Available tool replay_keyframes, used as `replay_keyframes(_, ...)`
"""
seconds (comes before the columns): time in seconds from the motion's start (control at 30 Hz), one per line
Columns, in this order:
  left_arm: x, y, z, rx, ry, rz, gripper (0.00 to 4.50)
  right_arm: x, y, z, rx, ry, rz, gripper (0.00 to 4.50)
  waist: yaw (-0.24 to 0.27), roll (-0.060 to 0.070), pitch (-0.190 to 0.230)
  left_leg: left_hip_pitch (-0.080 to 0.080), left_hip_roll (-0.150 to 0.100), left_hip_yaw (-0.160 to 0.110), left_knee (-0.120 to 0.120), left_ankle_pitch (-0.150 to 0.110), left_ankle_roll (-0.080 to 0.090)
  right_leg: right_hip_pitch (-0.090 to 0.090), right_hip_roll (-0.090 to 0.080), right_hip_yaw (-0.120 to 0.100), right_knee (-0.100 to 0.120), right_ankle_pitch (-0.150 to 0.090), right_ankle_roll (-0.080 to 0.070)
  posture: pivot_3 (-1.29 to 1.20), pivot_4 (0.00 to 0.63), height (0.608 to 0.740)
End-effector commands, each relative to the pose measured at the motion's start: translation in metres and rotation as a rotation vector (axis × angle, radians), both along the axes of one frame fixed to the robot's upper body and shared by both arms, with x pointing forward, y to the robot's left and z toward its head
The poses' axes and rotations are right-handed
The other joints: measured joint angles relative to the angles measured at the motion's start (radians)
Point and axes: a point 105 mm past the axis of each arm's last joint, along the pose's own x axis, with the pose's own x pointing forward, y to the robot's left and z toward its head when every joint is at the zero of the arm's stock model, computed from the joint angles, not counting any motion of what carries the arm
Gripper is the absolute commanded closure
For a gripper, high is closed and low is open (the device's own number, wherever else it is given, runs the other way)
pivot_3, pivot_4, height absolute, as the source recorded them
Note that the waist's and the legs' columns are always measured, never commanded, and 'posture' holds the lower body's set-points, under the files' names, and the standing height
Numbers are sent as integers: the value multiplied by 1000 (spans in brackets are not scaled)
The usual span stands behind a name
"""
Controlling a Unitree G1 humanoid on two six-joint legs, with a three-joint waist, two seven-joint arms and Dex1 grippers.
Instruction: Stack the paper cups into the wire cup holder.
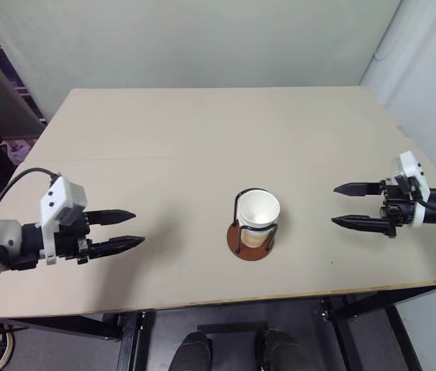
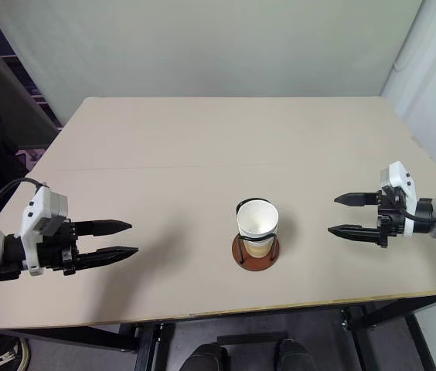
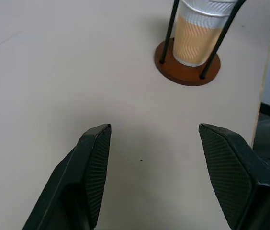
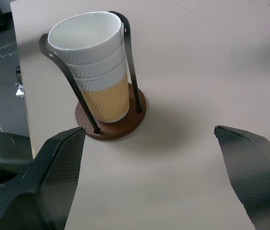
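The paper cups stand nested one inside another in the wire cup holder, near the table's front middle; tan wall below, white rims above. In the right wrist view the stacked cups sit upright between the black wire loops on the brown disc base. My left gripper hovers open and empty to the left of the holder, fingers pointing toward it. My right gripper is open and empty to the right of it, pointing left. Both are well apart from the holder.
The light wooden table stretches back to a pale wall. Its front edge runs just below the holder. The right edge lies close under my right arm.
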Motion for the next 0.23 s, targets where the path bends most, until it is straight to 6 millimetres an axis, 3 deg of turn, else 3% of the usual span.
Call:
replay_keyframes(0.03, -2, -2, 7, 0, -33, 8, 1383, 6, 3, 18, 8, -76, 1, 0, -4, 0, 0, 0, 0, 0, 0, 1, -1, 0, 0, 0, 0, 1, -1, 0, 150, 740)
replay_keyframes(0.23, -2, -6, 3, 1, -34, 23, 1383, 12, 13, 19, 30, -82, 16, 0, -9, 0, 0, 2, 0, 0, 0, 1, -1, 1, 1, 0, 0, 1, -2, 0, 150, 740)
